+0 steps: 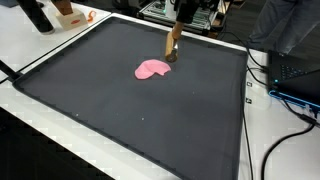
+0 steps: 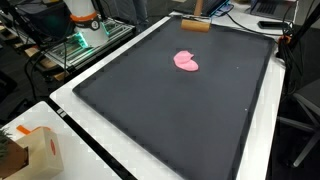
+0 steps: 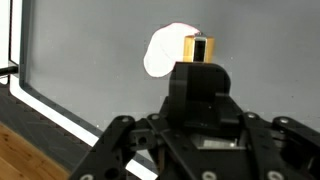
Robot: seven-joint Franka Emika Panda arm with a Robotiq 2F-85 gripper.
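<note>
A flat pink piece (image 1: 152,69) lies on the black mat (image 1: 120,110) toward its far side; it also shows in an exterior view (image 2: 186,61) and looks pale in the wrist view (image 3: 163,52). My gripper (image 1: 177,28) comes down from the far edge, shut on a wooden roller (image 1: 172,46). The roller's lower end hangs just above the mat. In the wrist view the roller's yellow end (image 3: 198,48) sticks out past the gripper (image 3: 199,64), whose black body hides the fingers.
The mat (image 2: 170,110) covers most of a white table. A cardboard box (image 2: 30,150) sits at one corner. Cables and a blue-lit device (image 1: 295,80) lie beside the mat. Lab equipment (image 2: 85,30) stands past the table. Wooden floor (image 3: 25,150) shows beyond the table edge.
</note>
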